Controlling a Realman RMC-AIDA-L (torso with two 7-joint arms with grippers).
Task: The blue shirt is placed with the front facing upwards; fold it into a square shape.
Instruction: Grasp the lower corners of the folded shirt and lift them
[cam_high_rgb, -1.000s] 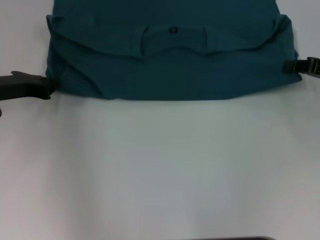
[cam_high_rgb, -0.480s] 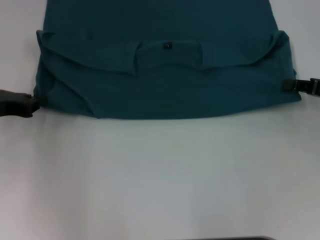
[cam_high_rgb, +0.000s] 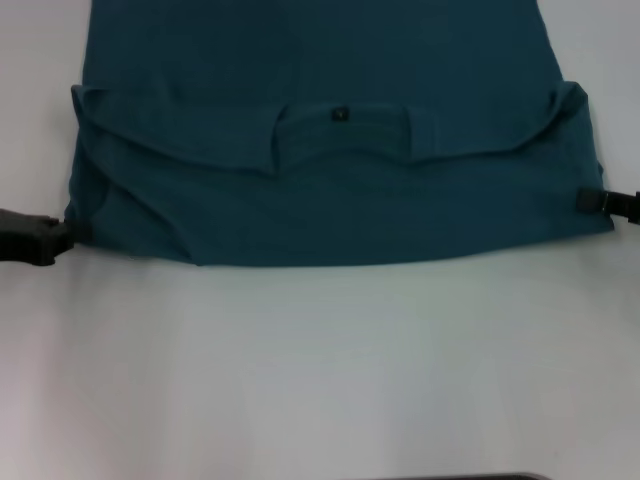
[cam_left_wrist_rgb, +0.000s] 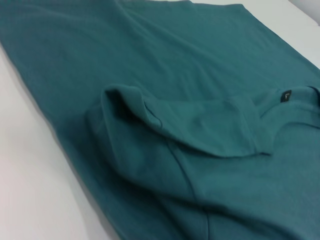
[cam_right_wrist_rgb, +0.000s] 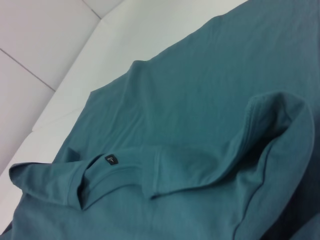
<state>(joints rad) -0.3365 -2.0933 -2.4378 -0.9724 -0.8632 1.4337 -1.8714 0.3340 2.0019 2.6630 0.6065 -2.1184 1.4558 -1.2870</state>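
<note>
The dark teal-blue cotton shirt (cam_high_rgb: 330, 120) lies on the white desk (cam_high_rgb: 320, 370), its near part folded over so the ribbed collar and small black neck label (cam_high_rgb: 340, 114) face up. The left claw (cam_high_rgb: 62, 232) sits at the fold's left edge and the right claw (cam_high_rgb: 590, 200) at its right edge; both are clamped on cloth. The risk I see is uneven pull: one side slipping free would skew the fold and bunch the already rumpled sleeve layers.
</note>
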